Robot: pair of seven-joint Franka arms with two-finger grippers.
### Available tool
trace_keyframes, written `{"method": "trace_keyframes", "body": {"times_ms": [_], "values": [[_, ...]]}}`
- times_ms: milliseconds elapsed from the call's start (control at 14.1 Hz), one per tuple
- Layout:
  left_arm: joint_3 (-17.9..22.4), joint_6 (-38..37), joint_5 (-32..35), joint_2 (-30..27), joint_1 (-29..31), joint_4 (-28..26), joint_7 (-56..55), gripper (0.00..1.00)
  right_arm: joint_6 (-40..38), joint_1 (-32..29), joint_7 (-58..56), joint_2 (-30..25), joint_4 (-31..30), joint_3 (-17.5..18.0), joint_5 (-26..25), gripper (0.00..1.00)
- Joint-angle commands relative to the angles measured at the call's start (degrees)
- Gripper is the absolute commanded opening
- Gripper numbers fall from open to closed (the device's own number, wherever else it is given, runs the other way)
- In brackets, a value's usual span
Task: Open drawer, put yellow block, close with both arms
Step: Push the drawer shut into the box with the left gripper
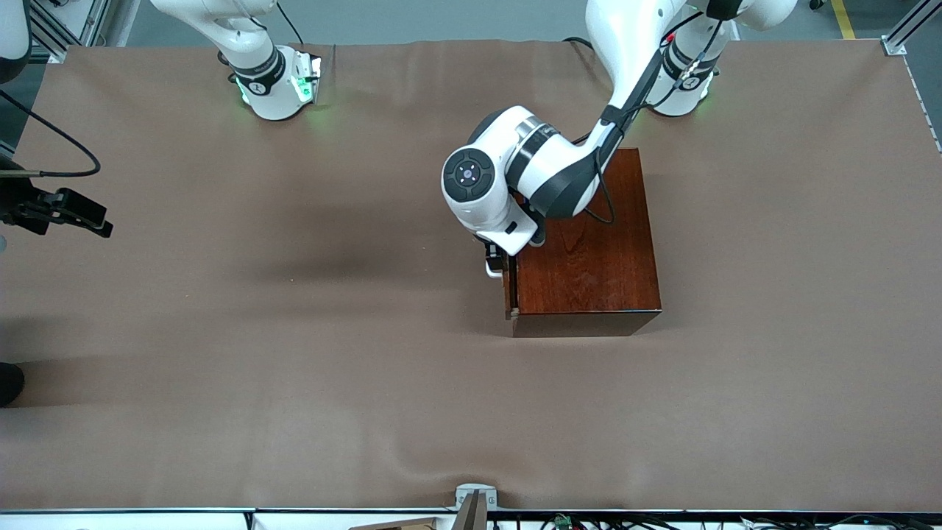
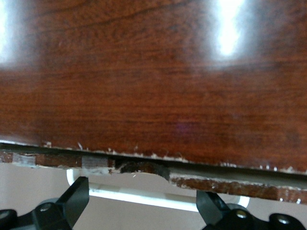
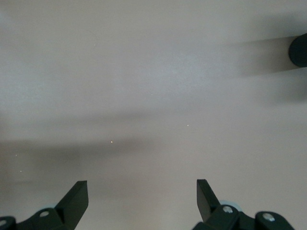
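Dark-wood box [image 1: 585, 243] edge — left claw [image 2: 143, 203] spread astride the drawer [image 2: 230, 186] handle [image 2: 144, 197]; right claw [image 3: 142, 200] released over bare table [image 3: 153, 86].

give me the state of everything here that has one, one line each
drawer: shut or nearly shut, front close against the wooden box
white handle: ungripped, lying between the left tool's spread fingers
left tool: open, at the drawer front, straddling the handle
right tool: open, holding nothing, over bare table cover; this arm waits
yellow block: not seen in any view
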Motion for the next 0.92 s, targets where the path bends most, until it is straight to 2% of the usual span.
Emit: {"method": "trace_keyframes", "body": {"times_ms": [0,639,851], "values": [[1.8,-3.3,0.4,-0.1,-0.3,-0.6,-1.1,1.0,0.2,-1.0,0.1,-1.0,-0.5,0.9,0.0,1.0],[2.7,-3.9,0.4,-0.1,-0.7,0.2,-1.7,1.0,0.2,-1.0,0.1,-1.0,-0.5,0.9,0.0,1.0],[2.8,-3.6,0.4,-0.3,-1.1,2.6,-1.7,1.0,0.2,-1.0,0.1,-1.0,-0.5,0.9,0.0,1.0]]}}
